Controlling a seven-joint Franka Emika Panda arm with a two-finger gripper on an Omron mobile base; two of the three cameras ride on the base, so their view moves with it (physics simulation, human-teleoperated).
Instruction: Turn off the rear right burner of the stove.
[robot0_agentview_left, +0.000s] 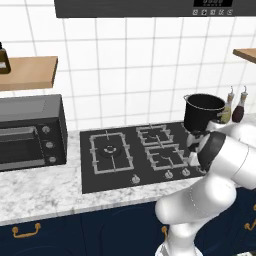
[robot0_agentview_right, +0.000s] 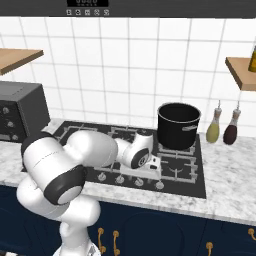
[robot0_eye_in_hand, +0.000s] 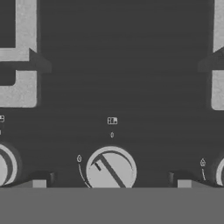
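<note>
The black glass stove (robot0_agentview_left: 100, 175) sits in the white marble table (robot0_agentview_left: 40, 192). Its rear right burner (robot0_agentview_right: 176, 150) hides under the black pot (robot0_agentview_right: 178, 125). The jaws stand apart around one small silver knob (robot0_eye_in_hand: 110, 169). It may be the wrong knob, because the neighbours look alike.

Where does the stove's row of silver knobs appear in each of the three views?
Left base view: knob row at lower centre-right, along the front edge of the stove.
Right base view: lower centre, below the arm's wrist.
Hand view: along the bottom, one knob in the middle.
Shared landmark: the grey grates just behind the knobs.
</note>
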